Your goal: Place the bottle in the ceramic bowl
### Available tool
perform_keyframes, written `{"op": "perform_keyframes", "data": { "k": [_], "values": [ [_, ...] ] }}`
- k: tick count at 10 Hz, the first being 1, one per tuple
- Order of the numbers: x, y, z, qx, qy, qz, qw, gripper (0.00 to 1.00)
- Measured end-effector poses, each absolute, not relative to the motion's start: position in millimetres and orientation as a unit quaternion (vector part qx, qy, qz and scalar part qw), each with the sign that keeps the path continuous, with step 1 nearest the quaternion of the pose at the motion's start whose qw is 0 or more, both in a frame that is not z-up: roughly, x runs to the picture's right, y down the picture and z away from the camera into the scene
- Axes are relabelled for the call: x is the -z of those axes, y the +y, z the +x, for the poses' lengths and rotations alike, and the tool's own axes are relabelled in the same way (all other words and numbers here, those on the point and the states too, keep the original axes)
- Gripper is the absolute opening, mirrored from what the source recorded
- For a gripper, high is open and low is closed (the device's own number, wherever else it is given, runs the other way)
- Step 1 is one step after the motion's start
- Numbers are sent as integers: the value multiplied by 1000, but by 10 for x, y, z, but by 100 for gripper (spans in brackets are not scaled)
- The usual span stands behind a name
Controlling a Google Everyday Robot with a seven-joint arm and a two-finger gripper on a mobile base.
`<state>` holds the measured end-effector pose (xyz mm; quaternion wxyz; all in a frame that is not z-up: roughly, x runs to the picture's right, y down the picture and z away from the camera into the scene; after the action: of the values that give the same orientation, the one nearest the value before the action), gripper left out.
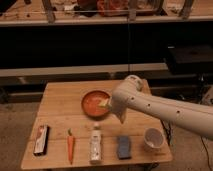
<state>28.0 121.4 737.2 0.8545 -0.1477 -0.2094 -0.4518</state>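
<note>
Hanging over the table (60, 100), my claw (106, 104) sits at the right rim of the bowl (92, 105), with my white arm (165, 112) reaching in from the right side and crossing above the table's back right corner. The claw is spread wide and has hold of nothing. Its tips are only a pale patch against the bowl's orange inside, so I cannot say whether they touch the rim.

The bottle (95, 144) is not in the bowl. It lies flat on the wood near the front edge, cap pointing back toward the bowl, well apart from my claw. It is one of a row along the front: a dark flat packet (41, 140) at the far left, then the carrot (70, 146), then the bottle, then the sponge (123, 147) just to its right, and a white cup (153, 139) standing upright at the far right, under my arm. Nothing in that row touches its neighbour.
</note>
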Motion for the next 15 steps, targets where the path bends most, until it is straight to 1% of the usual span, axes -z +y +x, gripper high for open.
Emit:
{"op": "perform_keyframes", "data": {
  "k": [8, 15],
  "values": [
    [-7442, 1454, 68, 521, -242, -140, 807, 80],
    [-7508, 1655, -76, 591, -270, -131, 749, 80]
  ]
}}
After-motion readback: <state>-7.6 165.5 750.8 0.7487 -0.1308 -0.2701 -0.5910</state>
